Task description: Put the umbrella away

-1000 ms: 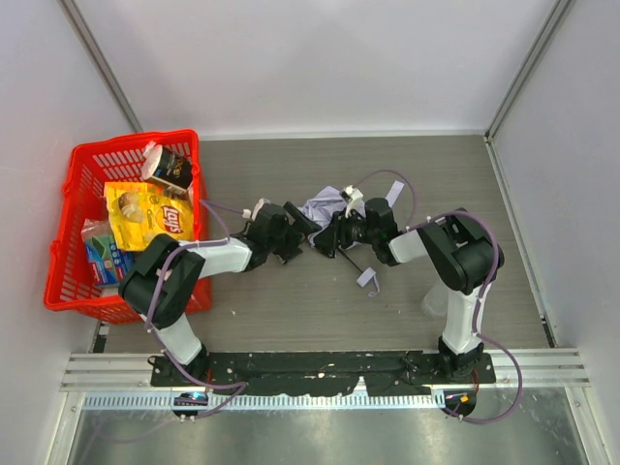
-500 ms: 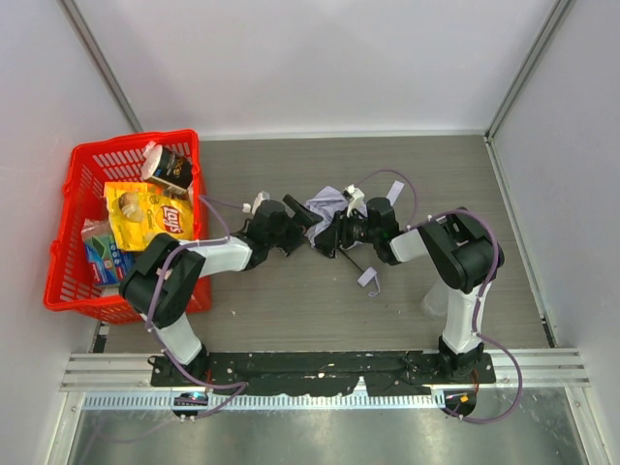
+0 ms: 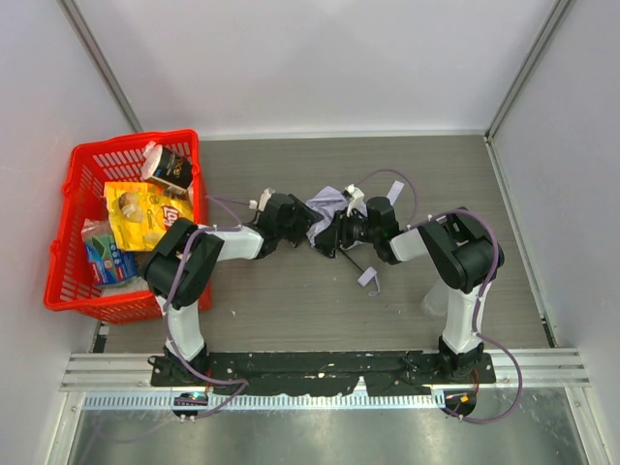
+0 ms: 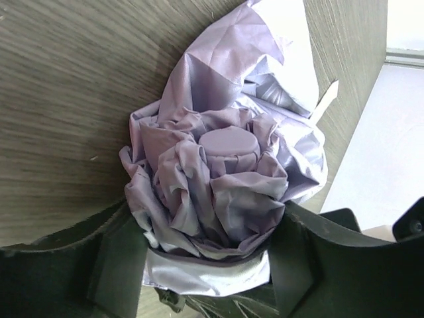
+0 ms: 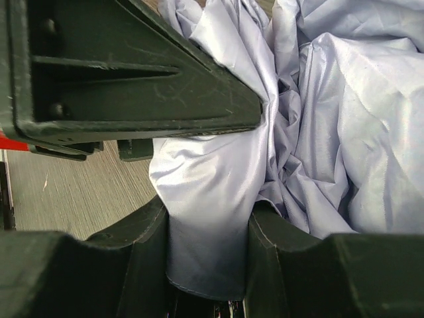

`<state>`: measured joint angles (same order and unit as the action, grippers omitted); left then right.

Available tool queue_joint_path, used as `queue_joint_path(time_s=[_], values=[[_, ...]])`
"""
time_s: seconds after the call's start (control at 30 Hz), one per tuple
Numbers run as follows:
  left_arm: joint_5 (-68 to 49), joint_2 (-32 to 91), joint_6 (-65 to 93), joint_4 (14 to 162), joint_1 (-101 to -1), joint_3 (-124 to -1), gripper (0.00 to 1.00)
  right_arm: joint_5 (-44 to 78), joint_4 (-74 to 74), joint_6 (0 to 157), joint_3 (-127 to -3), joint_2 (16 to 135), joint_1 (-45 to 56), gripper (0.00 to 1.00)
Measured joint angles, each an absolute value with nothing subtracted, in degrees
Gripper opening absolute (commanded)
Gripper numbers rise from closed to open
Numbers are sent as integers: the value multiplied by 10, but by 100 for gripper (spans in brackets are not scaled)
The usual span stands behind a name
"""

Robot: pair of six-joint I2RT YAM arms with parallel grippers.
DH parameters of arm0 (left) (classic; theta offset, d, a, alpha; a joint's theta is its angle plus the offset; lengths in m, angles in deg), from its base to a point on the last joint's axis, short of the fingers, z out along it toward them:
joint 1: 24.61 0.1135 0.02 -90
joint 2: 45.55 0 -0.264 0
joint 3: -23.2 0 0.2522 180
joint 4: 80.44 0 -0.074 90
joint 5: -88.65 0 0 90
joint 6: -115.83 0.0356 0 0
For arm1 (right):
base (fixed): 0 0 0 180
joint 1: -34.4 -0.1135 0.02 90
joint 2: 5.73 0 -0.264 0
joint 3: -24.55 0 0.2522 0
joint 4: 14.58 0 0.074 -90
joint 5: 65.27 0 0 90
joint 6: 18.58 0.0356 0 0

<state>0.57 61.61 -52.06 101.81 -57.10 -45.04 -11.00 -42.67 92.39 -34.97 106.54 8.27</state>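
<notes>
Fabric of the umbrella point(image 3: 325, 207) lay bunched at the middle of the table point(image 3: 291, 291); the left hand point(image 4: 209, 222) clasped its capped end, the right hand point(image 5: 209, 228) pinched a fold tight.

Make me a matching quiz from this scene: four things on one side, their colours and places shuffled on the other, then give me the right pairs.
Things:
1. umbrella
2. basket
3. chip bag
4. table

Descriptions:
A. yellow, lying inside the basket
B. grey wood grain, underneath everything else
C. pale lavender, bunched up at mid-table
D. red, at the table's left edge

Pairs: 1-C, 2-D, 3-A, 4-B
</notes>
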Motion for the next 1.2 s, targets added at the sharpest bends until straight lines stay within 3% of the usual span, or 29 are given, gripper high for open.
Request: queue_joint_path(time_s=[0.1, 0.13, 0.2, 0.27, 0.33, 0.37, 0.43, 0.47, 0.53, 0.77, 0.93, 1.2], values=[[4, 631, -516, 1049, -571, -447, 14, -109, -418, 926, -353, 1066, 84, 1], [5, 634, -519, 1054, -571, -446, 6, -109, -415, 926, -353, 1066, 84, 1], [6, 637, -516, 1064, -571, -444, 0, -109, -408, 927, -357, 1068, 86, 1], [6, 637, -514, 1068, -571, -444, 0, -108, -400, 927, -360, 1068, 87, 1], [5, 637, -503, 1068, -571, -443, 0, -105, -385, 927, -365, 1063, 86, 9], [5, 637, -501, 1068, -571, -442, 0, -99, -372, 925, -368, 1059, 86, 27], [-2, 637, -501, 1067, -571, -442, 0, -84, -333, 923, -373, 1044, 82, 39], [-9, 637, -501, 1066, -572, -442, 0, -73, -310, 921, -374, 1033, 80, 59], [-23, 636, -502, 1060, -573, -442, 0, -45, -254, 916, -376, 1005, 73, 69], [-40, 615, -500, 1000, -571, -444, 0, 114, -53, 848, -394, 868, 13, 76], [-48, 607, -492, 899, -571, -482, 0, 239, -87, 762, -354, 769, -50, 77], [-50, 603, -491, 821, -572, -507, 0, 367, -186, 650, -341, 858, -166, 78]])
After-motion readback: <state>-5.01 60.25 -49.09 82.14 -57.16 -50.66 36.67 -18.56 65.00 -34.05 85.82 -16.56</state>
